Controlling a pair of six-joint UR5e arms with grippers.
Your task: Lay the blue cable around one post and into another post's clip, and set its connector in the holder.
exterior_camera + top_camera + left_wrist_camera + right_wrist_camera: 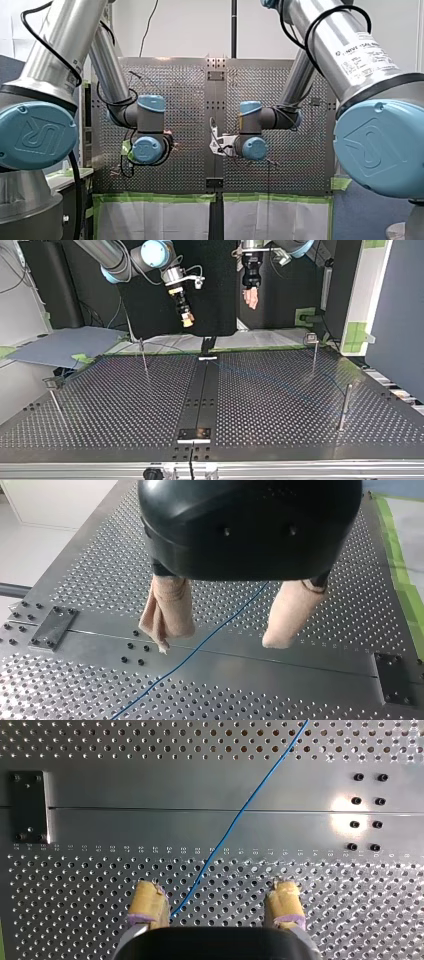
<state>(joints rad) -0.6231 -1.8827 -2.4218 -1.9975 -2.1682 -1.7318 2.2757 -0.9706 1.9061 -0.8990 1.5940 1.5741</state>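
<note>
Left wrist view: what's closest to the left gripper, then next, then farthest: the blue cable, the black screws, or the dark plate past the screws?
1. Blue cable, passing right under the open left gripper.
2. Black screws, just beside one pad.
3. Dark plate, further out on that same side, beyond the screws.

The perforated table (280, 405) — blue cable (240, 812) lies flat across its centre strip (150, 827); thin posts (344, 407) stand upright.

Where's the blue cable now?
In the right wrist view the blue cable lies on the table, slanting across its smooth middle strip, below my open right gripper.
</note>
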